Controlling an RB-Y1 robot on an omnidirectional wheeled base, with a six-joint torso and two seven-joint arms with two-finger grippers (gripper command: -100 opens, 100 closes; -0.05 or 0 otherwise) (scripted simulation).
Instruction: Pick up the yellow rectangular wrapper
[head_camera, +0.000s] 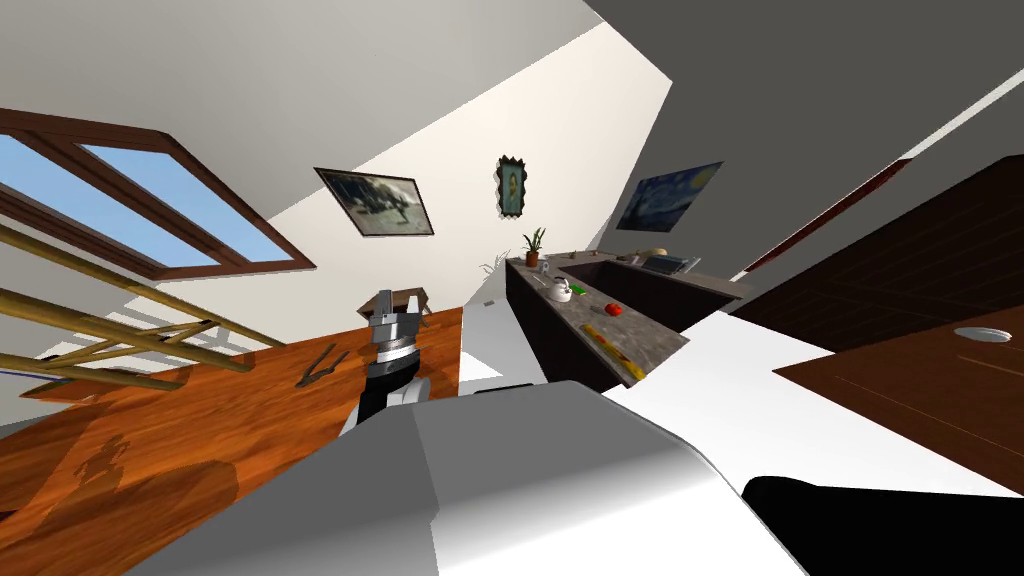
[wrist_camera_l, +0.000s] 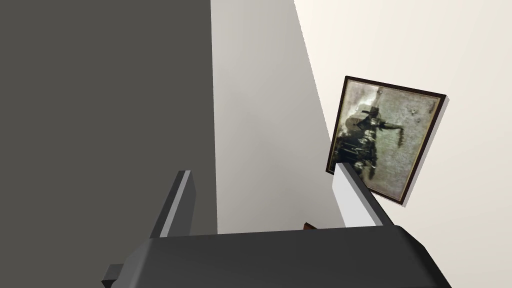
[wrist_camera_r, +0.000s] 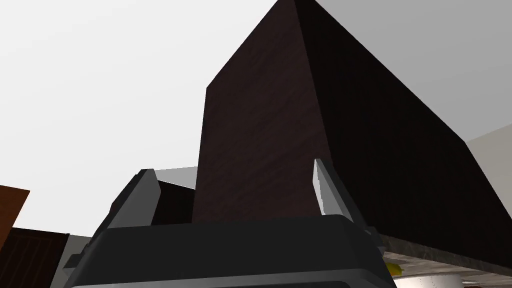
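The yellow rectangular wrapper (head_camera: 612, 350) lies flat and lengthwise on the dark speckled counter (head_camera: 655, 335), close to its near end. My left gripper (head_camera: 398, 308) is raised over the wooden table (head_camera: 200, 440), well to the left of the counter and away from the wrapper. In the left wrist view, the left gripper (wrist_camera_l: 262, 170) stands open with nothing between its fingers. My right gripper (wrist_camera_r: 233, 167) is also open and empty, and it faces the dark base of the counter.
On the counter beyond the wrapper are a red item (head_camera: 613, 309), a white kettle (head_camera: 560, 291) and a potted plant (head_camera: 533, 247). Dark tongs (head_camera: 320, 365) lie on the wooden table. White floor (head_camera: 500, 340) separates table and counter.
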